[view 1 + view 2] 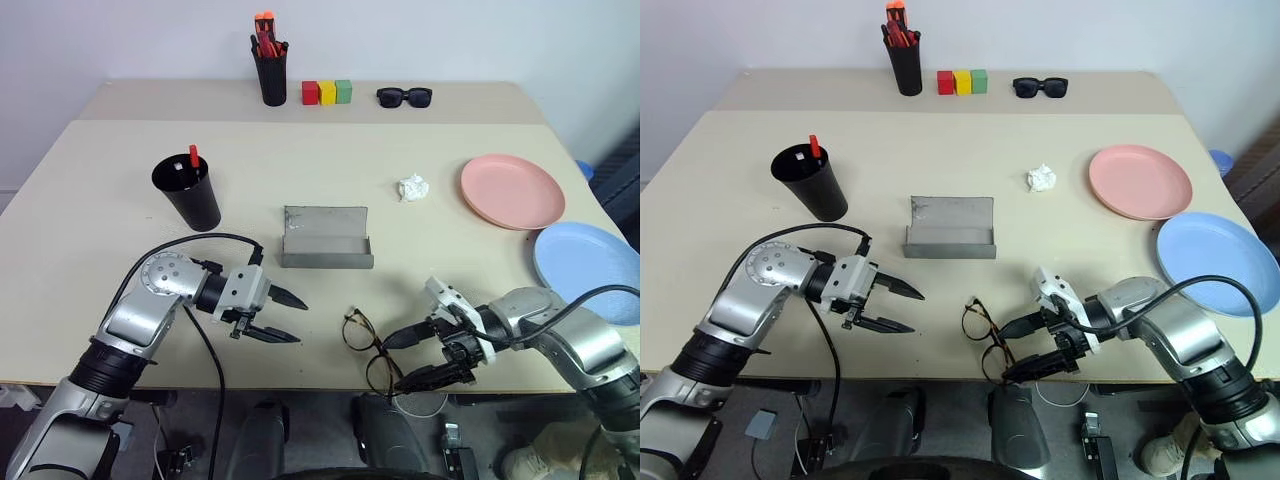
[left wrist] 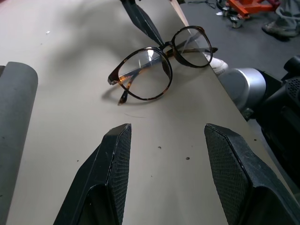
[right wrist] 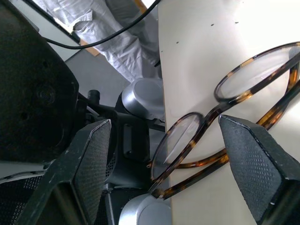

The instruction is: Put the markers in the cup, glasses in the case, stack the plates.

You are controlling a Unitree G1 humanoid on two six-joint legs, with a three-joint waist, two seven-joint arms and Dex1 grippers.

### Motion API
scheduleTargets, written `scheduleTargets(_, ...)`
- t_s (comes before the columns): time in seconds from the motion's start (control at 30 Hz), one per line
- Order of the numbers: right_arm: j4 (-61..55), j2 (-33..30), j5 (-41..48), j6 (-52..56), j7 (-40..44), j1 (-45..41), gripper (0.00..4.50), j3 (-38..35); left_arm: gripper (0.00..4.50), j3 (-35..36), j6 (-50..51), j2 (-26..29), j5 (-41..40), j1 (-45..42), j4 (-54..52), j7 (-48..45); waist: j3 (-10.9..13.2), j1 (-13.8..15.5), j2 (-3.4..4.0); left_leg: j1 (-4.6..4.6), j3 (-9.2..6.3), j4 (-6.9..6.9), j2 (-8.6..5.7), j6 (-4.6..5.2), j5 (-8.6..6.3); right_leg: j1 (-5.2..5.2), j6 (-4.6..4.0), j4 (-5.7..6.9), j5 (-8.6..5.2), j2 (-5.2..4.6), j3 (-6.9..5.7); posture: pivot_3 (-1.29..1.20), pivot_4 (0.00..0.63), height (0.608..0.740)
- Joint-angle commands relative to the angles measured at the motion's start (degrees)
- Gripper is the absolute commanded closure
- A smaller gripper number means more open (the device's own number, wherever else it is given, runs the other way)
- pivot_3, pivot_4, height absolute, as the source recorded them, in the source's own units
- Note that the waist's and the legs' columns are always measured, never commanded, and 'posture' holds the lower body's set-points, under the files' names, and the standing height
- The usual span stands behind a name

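Glasses [image 1: 362,340] lie at the surface's [image 1: 100,300] near edge, one lens seemingly overhanging. Right gripper [image 1: 418,355] straddles them, fingers apart, unclamped; a clumsy closing could nudge them off. Left gripper [image 1: 285,318] waits nearby, fingers apart, empty.

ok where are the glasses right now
In the head views the glasses lie at the table's near edge, partly overhanging it, between the two grippers: the open right gripper straddles them, and the case sits just beyond.
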Motion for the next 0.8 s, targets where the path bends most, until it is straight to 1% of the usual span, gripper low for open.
scheduleTargets(0.03, 0.6, 0.6, -0.3, 0.8, 0.6, -2.2, 0.74, 1.1, 2.02, 0.0, 0.0, 0.1, -0.2, 0.4, -2.4, 0.5, 0.0, 0.0, 0.00, 0.00, 0.00, 0.00, 0.00, 0.00, 0.00, 0.00, 0.00, 0.00, 0.00, 0.00, 0.00, 0.00, 0.150, 0.740)
scheduleTargets(0.47, 3.7, 1.1, -1.8, 3.7, 1.6, -6.9, 0.74, 5.1, 2.02, 0.5, 1.6, 0.7, -0.6, 1.3, -4.6, 2.0, 0.0, 0.0, 0.00, -0.01, 0.00, -0.01, 0.00, 0.00, 0.00, -0.03, 0.00, 0.00, 0.00, 0.00, 0.00, 0.00, 0.150, 0.740)
scheduleTargets(0.8, 4.3, 1.7, -2.3, 4.7, 2.4, -8.4, 0.74, 6.5, 2.02, 0.4, 1.8, 0.8, -0.4, 2.2, -5.5, 3.2, 0.0, 0.0, 0.01, -0.01, 0.00, -0.02, 0.00, 0.00, 0.00, -0.04, 0.00, 0.00, 0.00, 0.00, 0.00, 0.00, 0.150, 0.740)
